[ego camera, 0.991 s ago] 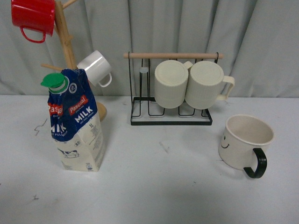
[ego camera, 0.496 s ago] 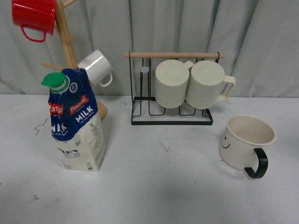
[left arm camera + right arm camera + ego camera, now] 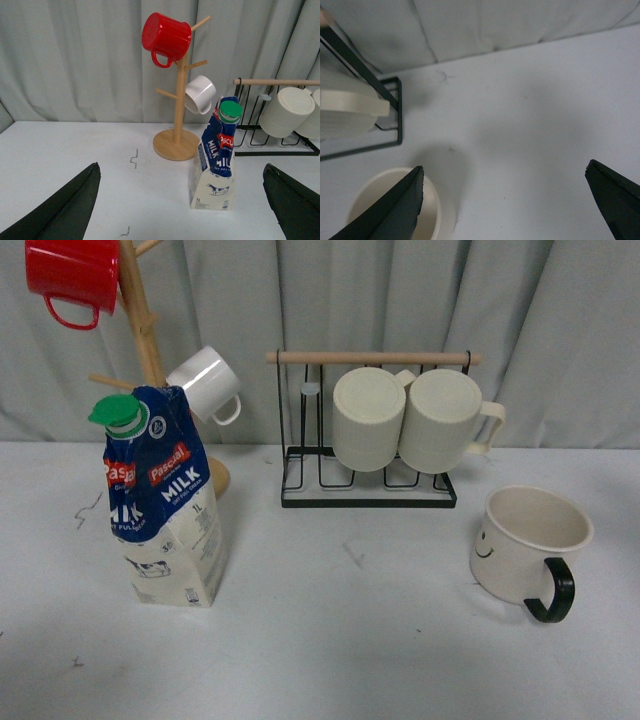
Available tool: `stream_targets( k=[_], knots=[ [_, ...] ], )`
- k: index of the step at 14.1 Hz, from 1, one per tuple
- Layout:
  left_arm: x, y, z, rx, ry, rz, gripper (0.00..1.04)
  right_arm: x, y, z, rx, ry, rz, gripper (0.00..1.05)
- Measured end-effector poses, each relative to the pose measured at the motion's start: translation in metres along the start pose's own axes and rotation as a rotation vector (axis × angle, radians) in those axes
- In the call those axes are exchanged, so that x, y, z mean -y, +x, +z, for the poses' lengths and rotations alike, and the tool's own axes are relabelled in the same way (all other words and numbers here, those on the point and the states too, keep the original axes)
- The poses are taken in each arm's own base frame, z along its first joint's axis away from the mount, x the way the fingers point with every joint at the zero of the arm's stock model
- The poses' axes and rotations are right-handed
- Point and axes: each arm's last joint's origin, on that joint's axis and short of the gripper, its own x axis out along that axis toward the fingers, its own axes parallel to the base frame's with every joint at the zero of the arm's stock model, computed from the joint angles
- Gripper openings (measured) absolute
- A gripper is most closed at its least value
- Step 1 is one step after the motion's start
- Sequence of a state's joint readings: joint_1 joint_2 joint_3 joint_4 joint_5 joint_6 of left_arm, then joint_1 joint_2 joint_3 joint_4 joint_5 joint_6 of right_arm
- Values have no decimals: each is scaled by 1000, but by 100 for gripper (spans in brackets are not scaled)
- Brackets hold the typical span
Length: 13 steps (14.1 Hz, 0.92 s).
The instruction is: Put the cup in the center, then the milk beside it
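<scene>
The cup (image 3: pixel 528 543), cream with a black handle and a smiley face, stands upright at the right of the table. The milk (image 3: pixel 165 502) stands upright at the left. The bare white tabletop (image 3: pixel 345 615) lies between them, with small black marks (image 3: pixel 84 510) left of the milk. Neither gripper shows in the front view. My left gripper (image 3: pixel 181 169) is open and empty, well back from the milk (image 3: pixel 216 160). My right gripper (image 3: pixel 505 167) is open and empty above the table. The cup's rim (image 3: pixel 375 186) shows beside one of its fingers (image 3: pixel 390 212).
A black wire rack (image 3: pixel 366 498) with two ribbed cream mugs (image 3: pixel 415 422) stands at the back middle. A wooden mug tree (image 3: pixel 145 335) holding a red mug (image 3: pixel 72 278) and a small white mug (image 3: pixel 205 385) stands behind the milk. A grey curtain closes the back.
Nothing on the table has moved. The whole front view has shifted very slightly.
</scene>
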<state>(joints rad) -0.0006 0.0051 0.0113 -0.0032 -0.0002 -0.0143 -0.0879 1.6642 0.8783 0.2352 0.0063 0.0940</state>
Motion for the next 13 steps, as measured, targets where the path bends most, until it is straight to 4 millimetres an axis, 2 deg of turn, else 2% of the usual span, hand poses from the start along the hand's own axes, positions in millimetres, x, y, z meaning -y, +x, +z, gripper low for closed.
stream_targets(
  k=[1, 2, 3, 6, 9, 10, 12, 13],
  knots=[
    [0, 0, 0, 0, 0, 0, 98, -16, 29, -9, -193, -29, 20, 98],
    [0, 0, 0, 0, 0, 0, 98, -30, 46, -22, -272, -68, 22, 98],
    [0, 0, 0, 0, 0, 0, 98, -32, 58, -33, -320, -66, 14, 98],
    [0, 0, 0, 0, 0, 0, 98, -37, 65, -43, -351, -35, 15, 96],
    [0, 0, 0, 0, 0, 0, 98, -40, 65, -42, -335, -35, 23, 63],
    [0, 0, 0, 0, 0, 0, 98, -39, 66, -44, -340, -27, 22, 29],
    [0, 0, 0, 0, 0, 0, 98, -39, 66, -44, -340, -21, 32, 6],
    [0, 0, 0, 0, 0, 0, 98, -40, 65, -42, -337, -16, 39, 4]
  ],
)
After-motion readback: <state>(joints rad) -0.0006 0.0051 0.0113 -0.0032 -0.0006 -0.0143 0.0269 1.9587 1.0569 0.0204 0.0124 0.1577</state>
